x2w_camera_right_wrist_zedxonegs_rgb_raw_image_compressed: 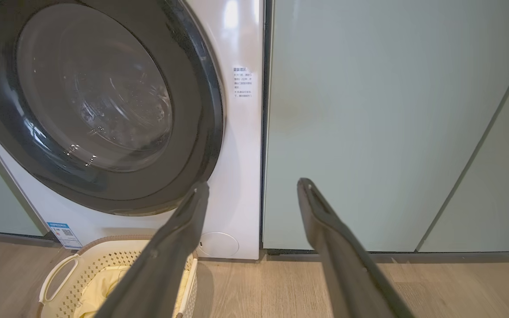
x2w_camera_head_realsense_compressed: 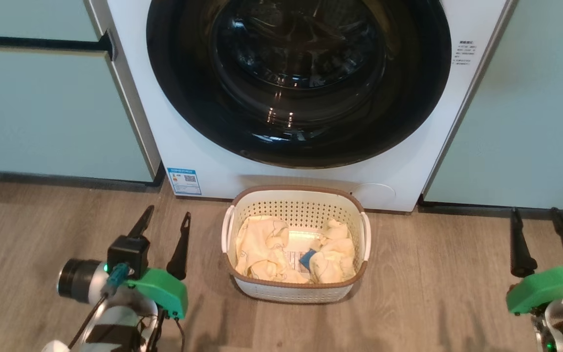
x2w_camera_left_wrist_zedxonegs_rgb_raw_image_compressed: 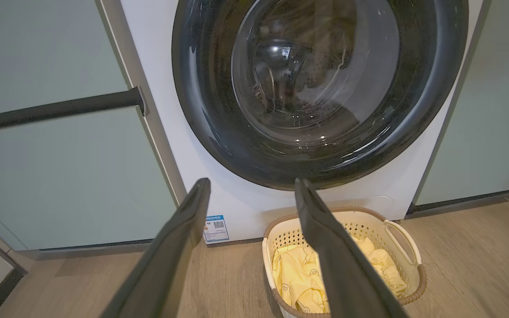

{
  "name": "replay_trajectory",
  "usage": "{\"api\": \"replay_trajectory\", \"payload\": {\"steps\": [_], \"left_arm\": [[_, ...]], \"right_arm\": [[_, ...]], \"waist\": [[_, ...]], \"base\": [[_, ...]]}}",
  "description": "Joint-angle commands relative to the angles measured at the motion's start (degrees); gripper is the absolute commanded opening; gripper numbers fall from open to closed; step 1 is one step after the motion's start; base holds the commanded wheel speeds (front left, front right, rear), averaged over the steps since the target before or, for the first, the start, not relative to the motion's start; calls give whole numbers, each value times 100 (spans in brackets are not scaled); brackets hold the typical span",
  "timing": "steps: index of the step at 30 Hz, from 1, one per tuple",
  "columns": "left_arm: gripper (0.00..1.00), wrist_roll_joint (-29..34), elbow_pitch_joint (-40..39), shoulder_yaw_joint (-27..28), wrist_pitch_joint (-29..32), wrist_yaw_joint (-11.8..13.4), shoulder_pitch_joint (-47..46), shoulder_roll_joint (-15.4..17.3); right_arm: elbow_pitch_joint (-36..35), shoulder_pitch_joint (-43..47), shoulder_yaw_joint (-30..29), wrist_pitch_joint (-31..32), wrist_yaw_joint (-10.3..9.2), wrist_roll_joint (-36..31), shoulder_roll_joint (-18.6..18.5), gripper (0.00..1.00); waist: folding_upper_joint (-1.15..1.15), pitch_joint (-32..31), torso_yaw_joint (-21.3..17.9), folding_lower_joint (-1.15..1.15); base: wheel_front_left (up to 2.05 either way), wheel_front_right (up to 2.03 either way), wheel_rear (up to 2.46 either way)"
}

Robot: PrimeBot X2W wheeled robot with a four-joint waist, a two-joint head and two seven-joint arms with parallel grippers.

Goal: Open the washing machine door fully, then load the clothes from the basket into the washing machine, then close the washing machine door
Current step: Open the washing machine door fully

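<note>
Bare wood-plank floor (x2w_camera_head_realsense_compressed: 433, 293) lies open on every side of the left gripper (x2w_camera_head_realsense_compressed: 169, 211) and the right gripper (x2w_camera_head_realsense_compressed: 533, 211), and nothing touches either one. Between the two, nearer the left one, stands one small rectangular cream plastic basket (x2w_camera_head_realsense_compressed: 295, 191) with perforated sides, a brown rim and two white side handles. Its far edge sits just in front of the base of the one big white front-loading washing machine (x2w_camera_head_realsense_compressed: 408, 161). Inside the basket lie the pale yellow soft fabric clothes (x2w_camera_head_realsense_compressed: 262, 244) in two crumpled heaps, with a blue tag between them; their exact number cannot be told. The single large round washing machine door (x2w_camera_head_realsense_compressed: 179, 107), with its glossy black rim around domed clear glass, lies flat against the machine's front, ahead of and above both grippers. Ahead of the left gripper is one small blue sticker (x2w_camera_head_realsense_compressed: 184, 181) at the washer's lower corner, with a pale green flat cabinet (x2w_camera_head_realsense_compressed: 42, 112) beyond it to its left; a second pale green cabinet panel (x2w_camera_head_realsense_compressed: 530, 122) faces the right gripper. Each arm rides low, on a green wrist mount, with its two long dark fingers pointing forward at the appliance front. Both grippers are spread wide and hold nothing
</note>
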Motion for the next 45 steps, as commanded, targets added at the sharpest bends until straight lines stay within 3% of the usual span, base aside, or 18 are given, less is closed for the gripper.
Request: {"api": "replay_trajectory", "payload": {"steps": [1,19,45], "left_arm": [[100,37,-202,164,-43,37,-310,133],[100,-21,-294,158,-43,26,-333,135],[100,-28,-277,172,-43,29,-312,121]], "right_arm": [[-191,-301,109,-56,3,32,-22,100],[-196,-326,61,-56,3,25,-19,100],[-250,-286,29,-56,3,7,-3,100]], "waist": [[0,4,-4,0],[0,54,-44,0],[0,85,-89,0]], "base": [[117,117,-234],[108,108,-217],[7,7,-13]]}}
